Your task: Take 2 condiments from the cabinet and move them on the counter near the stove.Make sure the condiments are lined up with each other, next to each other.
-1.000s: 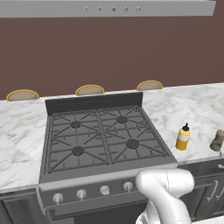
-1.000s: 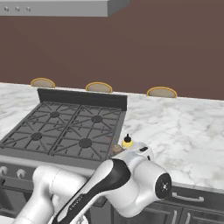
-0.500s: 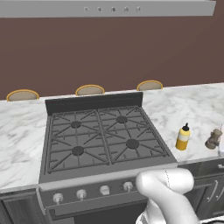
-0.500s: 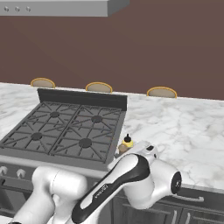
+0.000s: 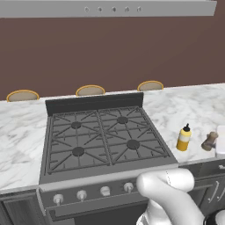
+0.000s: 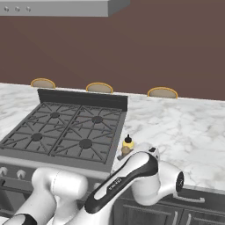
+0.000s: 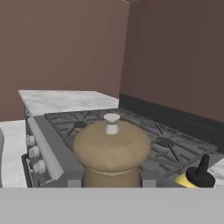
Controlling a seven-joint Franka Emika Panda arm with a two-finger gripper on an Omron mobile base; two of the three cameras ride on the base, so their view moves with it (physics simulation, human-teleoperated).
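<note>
Second condiment in hand: pincer (image 7: 111,186) closed on pepper mill (image 5: 209,140), tilted, at 3 o'clock of yellow squeeze bottle (image 5: 183,137) on worktop (image 5: 173,105) right of stove (image 5: 103,138). Next, judged: set mill upright beside bottle, then release.
</note>
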